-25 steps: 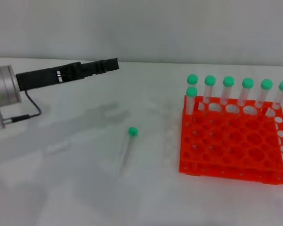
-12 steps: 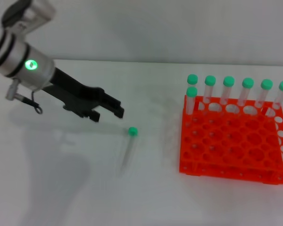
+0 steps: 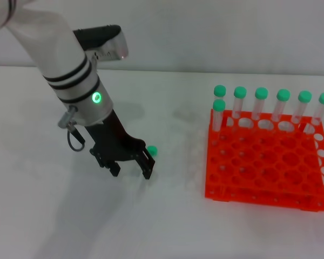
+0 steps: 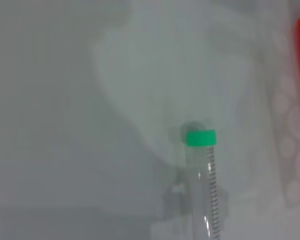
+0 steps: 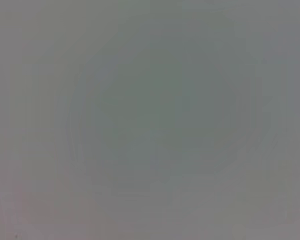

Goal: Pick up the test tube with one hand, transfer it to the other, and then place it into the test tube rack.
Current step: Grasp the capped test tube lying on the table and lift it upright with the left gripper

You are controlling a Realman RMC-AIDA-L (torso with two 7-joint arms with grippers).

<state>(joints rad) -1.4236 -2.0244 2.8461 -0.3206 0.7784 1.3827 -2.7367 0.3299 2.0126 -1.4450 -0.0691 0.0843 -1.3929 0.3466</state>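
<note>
A: Where's the test tube (image 4: 206,175)?
B: Lying on the white table (image 3: 167,226), left of the orange-red test tube rack (image 3: 267,162); only printed graduation marks show, unreadable.
A: And the left gripper (image 3: 130,166)?
B: Down over it, fingers spread, gripping nothing. Right gripper is out of sight.

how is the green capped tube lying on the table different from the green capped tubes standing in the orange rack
The clear green-capped tube on the white table lies flat, while the green-capped tubes in the orange-red rack stand upright. The lying tube is alone and loose beside the rack; the racked tubes sit in holes along its far edge. The left pincer hangs over the lying tube only. All share green caps and clear bodies.
</note>
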